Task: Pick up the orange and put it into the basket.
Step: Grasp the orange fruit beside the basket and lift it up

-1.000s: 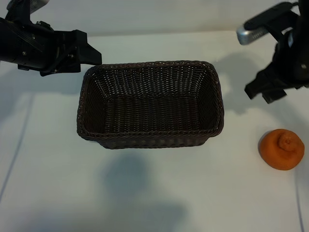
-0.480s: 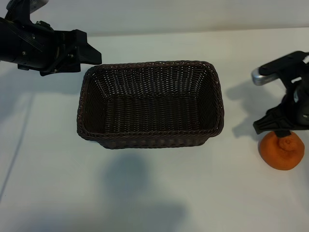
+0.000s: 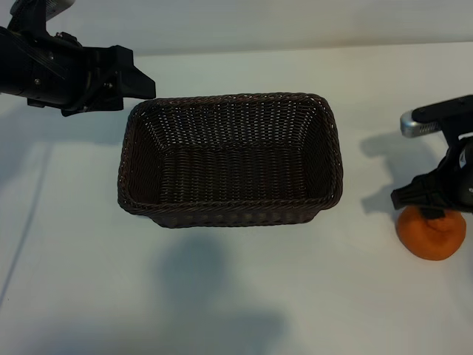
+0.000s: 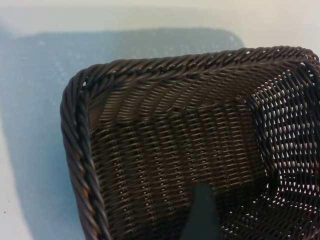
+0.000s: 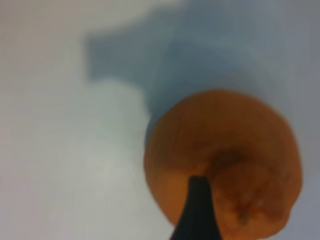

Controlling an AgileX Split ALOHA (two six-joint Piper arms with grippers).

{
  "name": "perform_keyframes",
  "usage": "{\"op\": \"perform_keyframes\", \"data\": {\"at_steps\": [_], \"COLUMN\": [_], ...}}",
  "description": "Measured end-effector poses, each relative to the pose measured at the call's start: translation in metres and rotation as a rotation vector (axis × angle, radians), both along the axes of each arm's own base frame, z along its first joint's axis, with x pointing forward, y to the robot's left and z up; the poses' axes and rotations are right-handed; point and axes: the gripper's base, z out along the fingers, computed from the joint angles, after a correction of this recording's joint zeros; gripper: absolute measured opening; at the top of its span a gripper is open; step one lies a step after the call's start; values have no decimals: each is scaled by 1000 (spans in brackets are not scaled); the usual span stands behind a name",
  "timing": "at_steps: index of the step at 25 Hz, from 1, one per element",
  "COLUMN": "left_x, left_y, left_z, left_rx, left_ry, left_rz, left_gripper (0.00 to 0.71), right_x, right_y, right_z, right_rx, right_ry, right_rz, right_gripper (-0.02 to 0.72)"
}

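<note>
Dropped a good way since a second ago, right gripper (image 3: 437, 211) now low over the orange (image 3: 431, 235), covering its top edge in the exterior view. Jaws spread wide, nothing grasped yet; can't tell if touching. Orange on the table (image 3: 236, 296), right of the basket (image 3: 230, 213) and well apart from it. Up close, one dark fingertip (image 5: 198, 210) in front of the fruit. Left gripper (image 3: 140, 83) parked at the basket's far left corner, also released, holding nothing.
</note>
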Motion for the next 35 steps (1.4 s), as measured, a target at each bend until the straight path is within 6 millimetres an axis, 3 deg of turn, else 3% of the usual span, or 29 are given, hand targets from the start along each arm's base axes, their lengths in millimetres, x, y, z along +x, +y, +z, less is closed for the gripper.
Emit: {"op": "perform_keyframes", "data": {"at_steps": [11, 21, 23, 29, 35], "left_x": [0, 0, 0, 0, 0], "left_y": [0, 0, 0, 0, 0], "left_z": [0, 0, 0, 0, 0], "left_rx": [7, 6, 6, 6, 6], "left_ry": [-9, -8, -8, -8, -8], "left_rz": [-13, -13, -13, -13, -13], "left_gripper": [590, 590, 590, 590, 590], "right_x": [3, 8, 9, 8, 8], "right_y": [3, 4, 4, 4, 4], "right_z": [-3, -27, -28, -28, -28], "right_rx": [31, 16, 16, 14, 12], "right_ry": [-38, 41, 43, 47, 53], "right_rz": [3, 8, 8, 10, 9], "right_gripper": [553, 538, 488, 104, 87]}}
